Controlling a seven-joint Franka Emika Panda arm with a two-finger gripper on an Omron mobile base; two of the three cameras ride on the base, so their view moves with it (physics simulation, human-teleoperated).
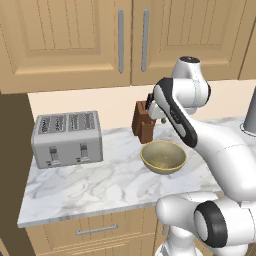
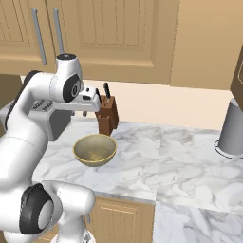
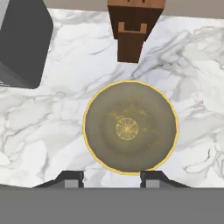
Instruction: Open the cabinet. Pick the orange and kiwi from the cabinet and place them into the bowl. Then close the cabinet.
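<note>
So the cabinet (image 1: pixel 125 40) is sitting shut overhead while the gripper (image 3: pixel 112 179) is hovering above the empty bowl (image 3: pixel 130 127) on the marble surface (image 3: pixel 52 131), jaws partly open and holding nothing, so I'm guessing reaching for a door handle (image 1: pixel 120 41) comes next.

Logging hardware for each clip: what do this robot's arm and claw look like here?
The arm is glossy white with rounded, bulbous links and dark grey to black bands and caps at the joints. No cables show. The claw ends in two small fingertips, dark with lighter grey faces, seen in the hand view.
</note>
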